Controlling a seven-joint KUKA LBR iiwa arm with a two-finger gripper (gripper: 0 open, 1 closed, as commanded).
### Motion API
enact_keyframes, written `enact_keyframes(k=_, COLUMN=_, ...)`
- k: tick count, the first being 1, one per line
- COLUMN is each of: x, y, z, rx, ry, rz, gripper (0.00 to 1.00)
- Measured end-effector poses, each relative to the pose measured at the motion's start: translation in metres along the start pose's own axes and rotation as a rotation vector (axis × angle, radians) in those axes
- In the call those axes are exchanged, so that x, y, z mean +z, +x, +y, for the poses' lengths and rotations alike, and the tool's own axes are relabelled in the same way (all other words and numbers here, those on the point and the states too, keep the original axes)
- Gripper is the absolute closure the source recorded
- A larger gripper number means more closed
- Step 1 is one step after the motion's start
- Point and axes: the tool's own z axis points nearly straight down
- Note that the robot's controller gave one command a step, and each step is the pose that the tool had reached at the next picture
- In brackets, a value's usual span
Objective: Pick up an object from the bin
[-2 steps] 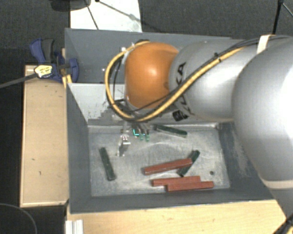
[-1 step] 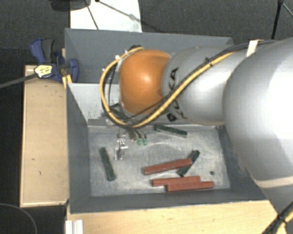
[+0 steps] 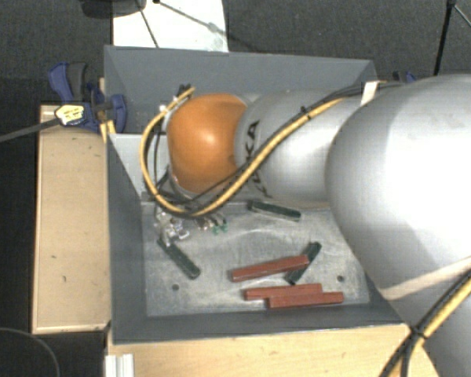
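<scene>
Status: pick not yet done, by my read. Claw sat low at approx 9 o'clock of the bin floor, under the orange wrist cover. Released or clenched: cannot tell. No obj visibly in its grasp.

Nearest obj: short dark stick, flat on the floor at 8 o'clock, just below the claw. Touching it or just apart: cannot tell. Prob. the target, but that is a guess only.

Left to do: close on sth, lift it clear of the bin.

Other contents:
- tilted red-brown bar near centre
- lower red-brown bars at 5 o'clock, seemingly two side by side, touching
- second dark stick at 3 o'clock, at the tilted bar's right end
- third dark stick at 12 o'clock, close under the arm
</scene>
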Motion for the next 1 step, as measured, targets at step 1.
enact_keyframes(k=1, x=0.0, y=0.0, z=0.0, rx=0.003, ry=0.0, rz=0.0, gripper=1.0)
